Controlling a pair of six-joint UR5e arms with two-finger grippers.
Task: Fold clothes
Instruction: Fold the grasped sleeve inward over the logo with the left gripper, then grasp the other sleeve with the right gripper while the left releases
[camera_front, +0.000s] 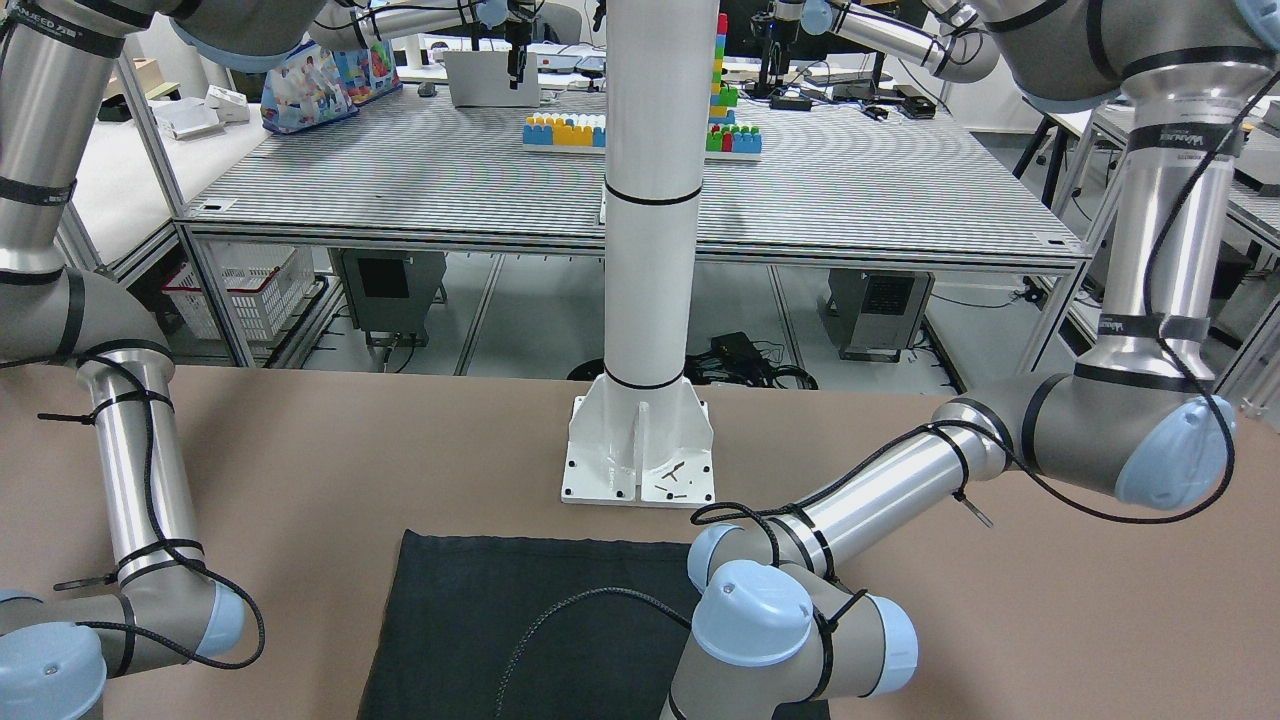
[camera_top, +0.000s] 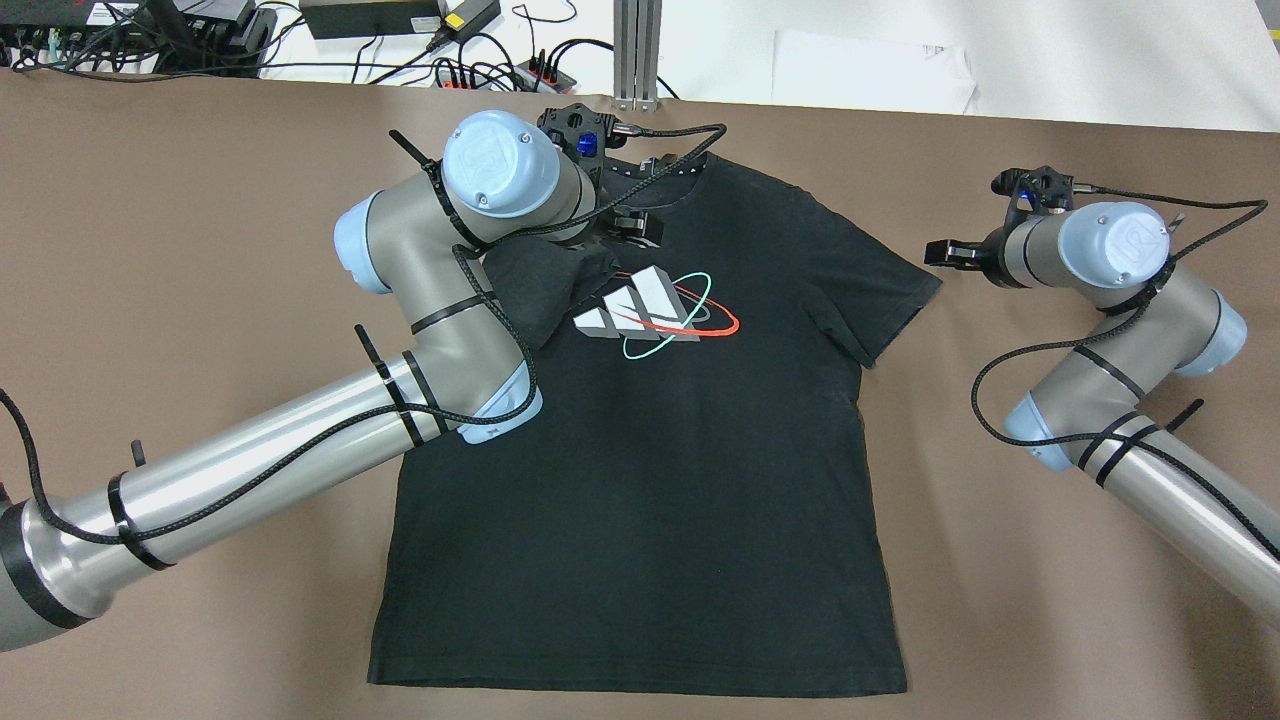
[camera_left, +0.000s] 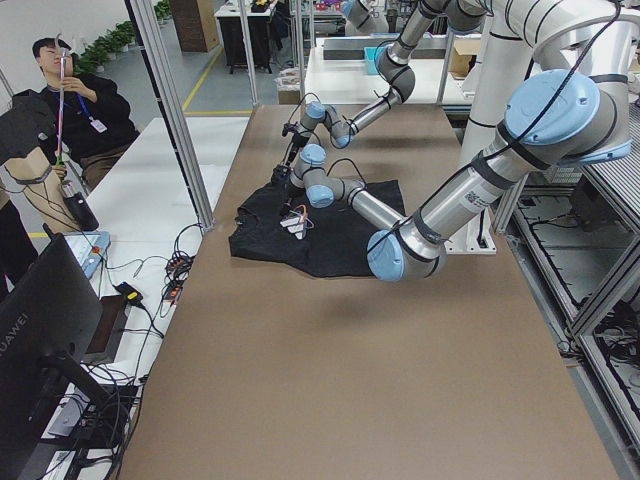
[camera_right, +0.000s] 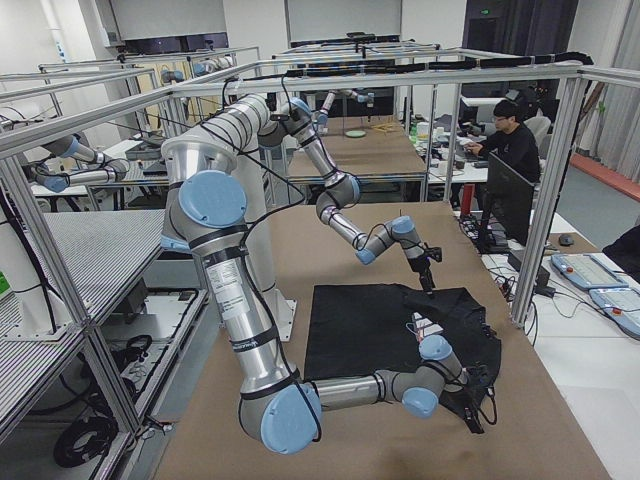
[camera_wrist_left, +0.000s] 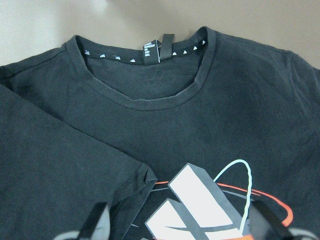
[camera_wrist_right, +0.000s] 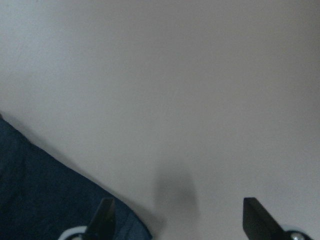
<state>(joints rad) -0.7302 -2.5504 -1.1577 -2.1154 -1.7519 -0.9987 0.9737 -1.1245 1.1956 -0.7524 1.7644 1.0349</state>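
The left gripper (camera_top: 636, 222) is held with its jaws apart above the chest of the shirt (camera_top: 650, 450), near the collar (camera_wrist_left: 150, 95); nothing is gripped. The shirt is spread front up on the table (camera_top: 180, 250), with the near sleeve (camera_top: 545, 290) folded inward beside the logo (camera_top: 655, 310). The right gripper (camera_top: 942, 252) is likewise spread wide over bare table, just beside the far sleeve (camera_top: 880, 300).

Left arm (camera_top: 300, 440) covers part of T-shirt (camera_top: 650, 450) (1 sleeve (camera_top: 545, 288)).

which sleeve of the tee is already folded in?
The left sleeve, on the robot's left side: it lies doubled over the chest beside the logo. The right sleeve lies spread out flat.
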